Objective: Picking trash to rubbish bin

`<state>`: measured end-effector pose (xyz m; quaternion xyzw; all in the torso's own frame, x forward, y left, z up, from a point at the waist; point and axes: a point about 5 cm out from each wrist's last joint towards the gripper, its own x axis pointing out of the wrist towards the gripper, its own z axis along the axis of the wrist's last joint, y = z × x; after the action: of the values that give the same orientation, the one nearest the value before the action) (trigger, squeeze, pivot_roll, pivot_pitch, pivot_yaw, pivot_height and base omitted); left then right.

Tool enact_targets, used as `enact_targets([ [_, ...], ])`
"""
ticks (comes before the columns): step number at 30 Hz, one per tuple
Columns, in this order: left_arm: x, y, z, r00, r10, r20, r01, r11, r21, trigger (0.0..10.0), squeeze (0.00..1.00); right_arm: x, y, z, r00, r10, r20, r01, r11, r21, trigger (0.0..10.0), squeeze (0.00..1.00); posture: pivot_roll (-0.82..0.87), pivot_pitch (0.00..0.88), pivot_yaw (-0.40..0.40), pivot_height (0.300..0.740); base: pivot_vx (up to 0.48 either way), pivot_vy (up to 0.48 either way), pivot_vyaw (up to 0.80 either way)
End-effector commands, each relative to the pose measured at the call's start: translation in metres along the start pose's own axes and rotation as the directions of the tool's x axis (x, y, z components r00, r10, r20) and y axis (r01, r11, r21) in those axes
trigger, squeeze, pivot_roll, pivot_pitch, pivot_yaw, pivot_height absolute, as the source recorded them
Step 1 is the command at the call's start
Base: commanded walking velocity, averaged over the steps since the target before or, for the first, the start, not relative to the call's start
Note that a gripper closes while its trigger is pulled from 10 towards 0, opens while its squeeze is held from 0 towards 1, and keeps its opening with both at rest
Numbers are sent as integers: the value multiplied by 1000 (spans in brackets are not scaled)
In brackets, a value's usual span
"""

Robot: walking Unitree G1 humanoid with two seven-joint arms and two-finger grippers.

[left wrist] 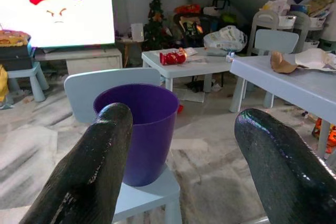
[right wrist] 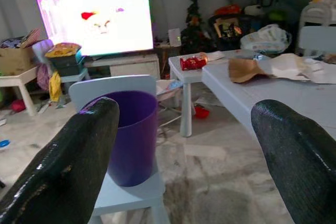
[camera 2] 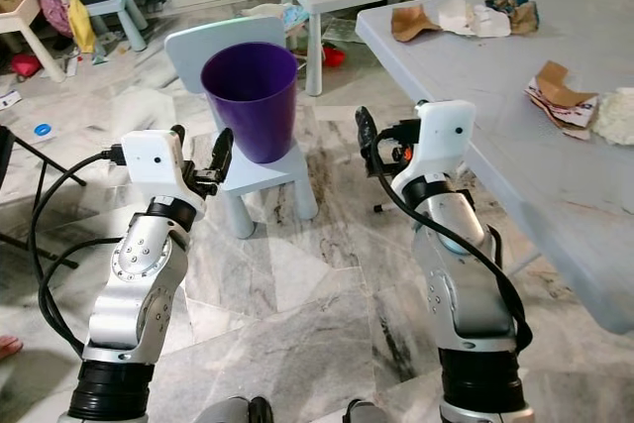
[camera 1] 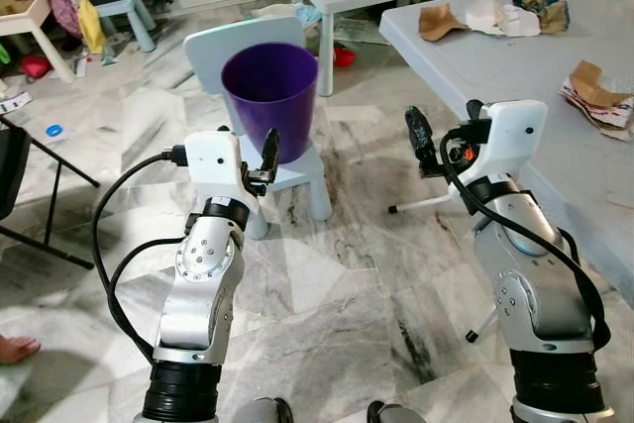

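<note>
Trash (camera 1: 592, 96) lies on the table (camera 1: 495, 66) to our right, nearer our right gripper (camera 1: 436, 146); bin (camera 1: 269, 96) stands ahead by our left gripper (camera 1: 253, 160). Both jaws gape wide, empty.

grey marble floor (camera 1: 327, 294), small pale-blue chair (camera 1: 287, 170) standing on it, purple bin (camera 1: 270, 96) upright on the seat. to the right, long grey table (camera 1: 495, 76) bearing brown cardboard scraps (camera 1: 433, 22) and crumpled paper (camera 1: 500, 17) far, torn packaging (camera 1: 594, 96) nearer.
</note>
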<state>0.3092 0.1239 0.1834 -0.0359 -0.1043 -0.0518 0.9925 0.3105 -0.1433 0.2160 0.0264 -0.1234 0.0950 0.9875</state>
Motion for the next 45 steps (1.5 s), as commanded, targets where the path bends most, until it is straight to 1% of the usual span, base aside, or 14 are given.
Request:
enact_targets([
  [1,1,1,1,1000,1,-1,-1,1000,-9,10000,0,1,0,2,1000,-7,9,7,1000,-8,10000,0,-17,130,35,740,0,0,0],
  [5,0,-1,0,1000,-11,0,11,1000,-15,10000,0,1,1,2,1000,-5,11,5,1000,-9,10000,0,-18,130,36,740,0,0,0],
  [21,0,0,0,1000,-10,-5,10,1000,-17,10000,0,2,1,3,1000,-1,20,1,1000,-16,10000,0,-17,122,37,740,276,0,-800],
  [26,-3,-2,-2,1000,-14,-14,14,1000,-27,10000,0,1,1,2,1000,-3,22,3,1000,-13,10000,0,-15,130,38,740,291,0,0],
  [35,0,0,-1,1000,-7,-9,7,1000,-23,10000,0,1,0,3,1000,-7,26,8,1000,-17,10000,0,-18,130,36,740,275,0,0],
  [45,-1,-1,-2,1000,-9,-13,9,1000,-27,10000,0,1,0,3,1000,-8,27,8,1000,-20,10000,0,-19,130,35,740,269,0,0],
])
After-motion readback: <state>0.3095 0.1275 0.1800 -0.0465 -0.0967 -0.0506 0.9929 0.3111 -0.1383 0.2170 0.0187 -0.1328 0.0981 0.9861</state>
